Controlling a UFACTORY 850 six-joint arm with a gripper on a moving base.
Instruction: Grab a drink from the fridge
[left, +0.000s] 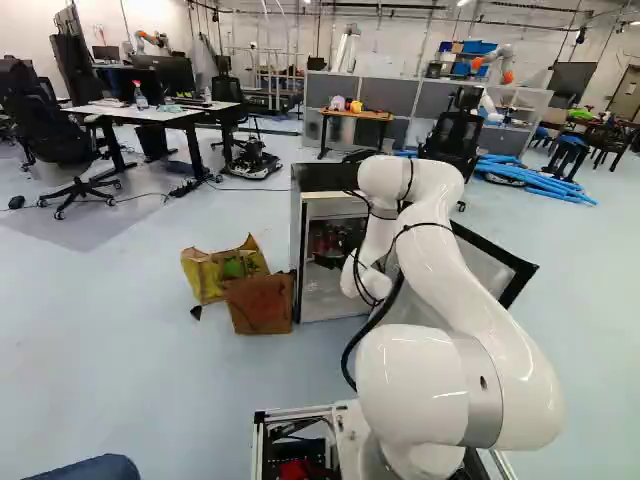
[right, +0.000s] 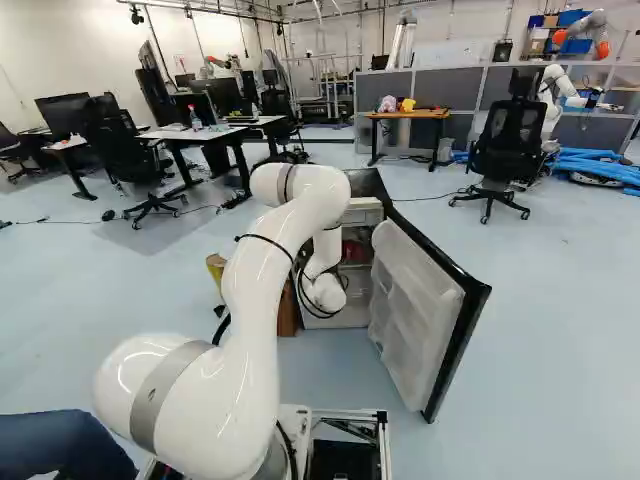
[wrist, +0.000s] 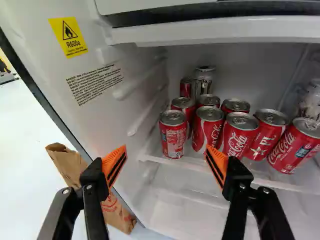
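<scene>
The big white shiny arm (left: 515, 340) goes up from its joint and bends over to the open fridge. On its end is the black end effector (wrist: 165, 148) with two fingers and orange pads (wrist: 114, 165). The fingers are wide apart, and nothing is held between them.

By the fridge, a crumpled brown paper bag (left: 262, 303) stands on the pale blue floor (left: 150, 400). Just beside it is a yellow bag (left: 203, 283) with a bit of green showing.

The fridge (left: 328, 178) has a black top and a white inside. Its door, with a black edge and see-through plastic shelves (right: 412, 310), hangs open at the side away from the bags. A yellow warning sticker (wrist: 68, 37) is on the inside wall.

The drinks are in the fridge, on a shelf ahead of the fingers. Five red cola cans with silver tops (wrist: 240, 135) stand in the front row. The can closest to the sticker wall (wrist: 173, 136) is ahead of the gap between the fingers. More red cans (wrist: 235, 105) and a silver can (wrist: 205, 80) stand behind.

Far behind the fridge is a counter with a brown wooden top and black legs (right: 408, 115). Near it are a black office chair (right: 506, 140) and a pile of long blue tubes (right: 600, 165).
</scene>
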